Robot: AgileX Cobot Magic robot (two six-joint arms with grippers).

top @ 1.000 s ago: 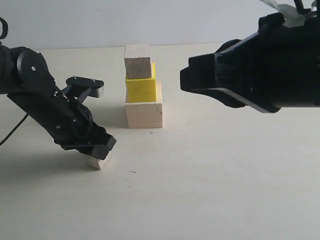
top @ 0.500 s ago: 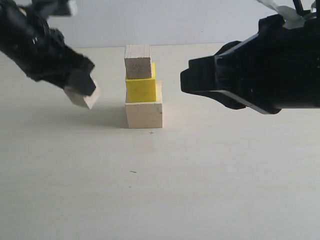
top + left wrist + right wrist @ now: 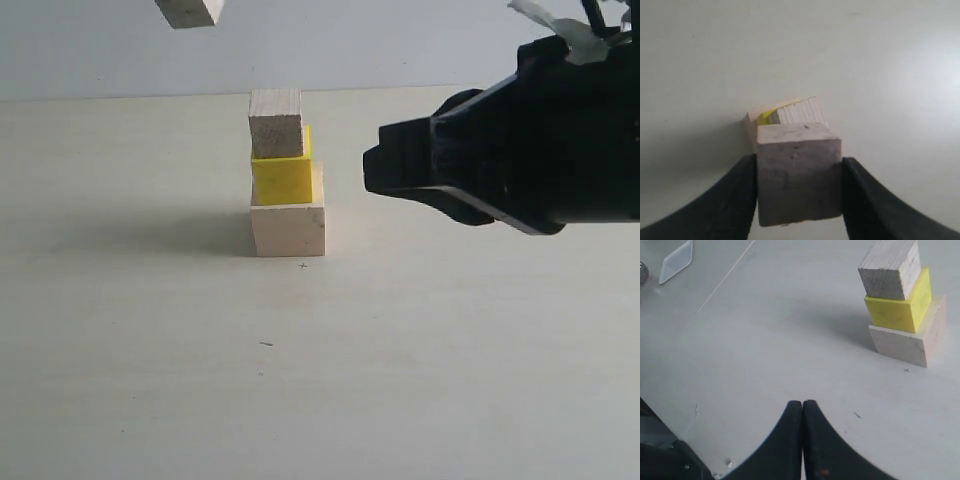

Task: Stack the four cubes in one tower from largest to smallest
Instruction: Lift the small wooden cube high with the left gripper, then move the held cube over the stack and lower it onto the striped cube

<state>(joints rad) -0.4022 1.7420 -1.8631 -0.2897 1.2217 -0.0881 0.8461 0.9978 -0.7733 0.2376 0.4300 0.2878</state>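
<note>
We find the exterior camera set above the table, looking obliquely down at the stack of three cubes [image 3: 287, 180]; the right arm [image 3: 520, 150] bulks close to its lens. The left wrist camera looks steeply down past the left gripper [image 3: 799, 192] and the small cube [image 3: 799, 170] clamped in it, onto the stack's top. The right wrist camera looks obliquely down over the closed right gripper [image 3: 802, 405] toward the stack, well apart. All three views share the stack.

Right end effector [image 3: 802, 405], fingers together
</note>
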